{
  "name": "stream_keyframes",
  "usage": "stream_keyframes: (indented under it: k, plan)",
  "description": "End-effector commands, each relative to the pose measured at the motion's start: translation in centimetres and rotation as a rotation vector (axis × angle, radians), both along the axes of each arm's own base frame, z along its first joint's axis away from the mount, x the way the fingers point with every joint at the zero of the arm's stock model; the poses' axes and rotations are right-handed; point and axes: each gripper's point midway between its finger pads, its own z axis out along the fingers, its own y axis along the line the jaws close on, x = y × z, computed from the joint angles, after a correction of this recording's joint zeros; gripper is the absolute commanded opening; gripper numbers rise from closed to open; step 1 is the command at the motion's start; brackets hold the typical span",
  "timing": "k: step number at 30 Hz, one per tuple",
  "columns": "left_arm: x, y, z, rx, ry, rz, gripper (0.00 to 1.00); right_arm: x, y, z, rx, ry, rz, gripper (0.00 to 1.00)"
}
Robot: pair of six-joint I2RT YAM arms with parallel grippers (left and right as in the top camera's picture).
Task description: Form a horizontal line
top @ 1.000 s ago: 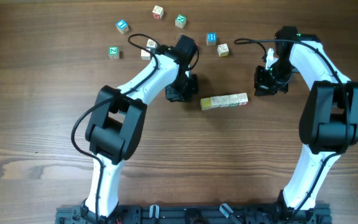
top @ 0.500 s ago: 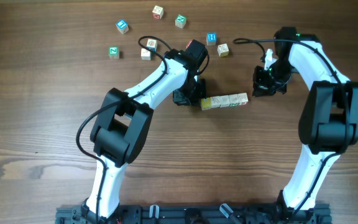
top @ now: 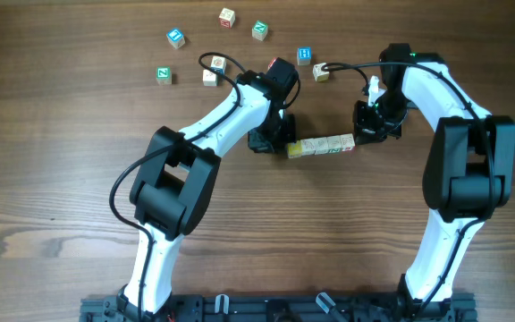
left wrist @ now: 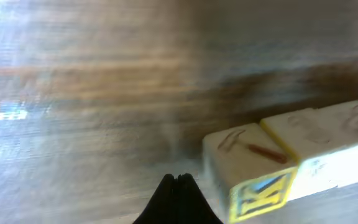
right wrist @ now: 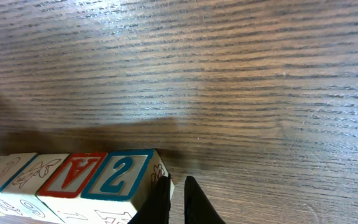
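Note:
The horizontal line (top: 322, 146) is a short row of small letter cubes touching edge to edge at the table's middle, slightly tilted, with the yellow cube at its left end. My left gripper (top: 273, 139) is shut and empty, its tips beside the left end. In the left wrist view the gripper (left wrist: 178, 185) sits just left of the yellow "K" cube (left wrist: 248, 171). My right gripper (top: 370, 125) is at the row's right end. In the right wrist view its gripper (right wrist: 176, 186) is nearly closed and empty, one finger against the "2" cube (right wrist: 120, 175).
Loose cubes lie scattered along the far side: blue (top: 176, 38), red-marked (top: 228, 16), green (top: 259, 30), green (top: 163, 74), blue (top: 304, 55), whitish (top: 320, 72), and two by the left arm's cable (top: 211, 72). Bare wood lies in front of the row.
My left gripper moved right to the row's left end. My right gripper moved left to the row's right end. The row shifted slightly.

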Motion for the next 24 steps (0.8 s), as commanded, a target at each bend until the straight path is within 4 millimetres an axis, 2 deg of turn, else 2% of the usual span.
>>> stream_keyframes:
  k: [1,4,13,24]
  plan:
    - [-0.7,-0.2,1.0,0.002,0.004,0.0,0.04,-0.4,0.5,-0.3,0.014,0.019,-0.007,0.11]
    - [-0.7,-1.1,1.2,-0.033,0.0,-0.008,0.04,-0.4,0.5,-0.3,0.014,0.02,-0.006,0.11]
    - [0.0,-1.5,1.2,-0.051,-0.03,-0.009,0.04,-0.6,0.5,-0.3,0.014,0.028,-0.007,0.11]
    - [0.9,-1.1,1.0,-0.019,-0.078,-0.009,0.04,-0.6,0.6,-0.3,0.022,0.029,-0.009,0.11]
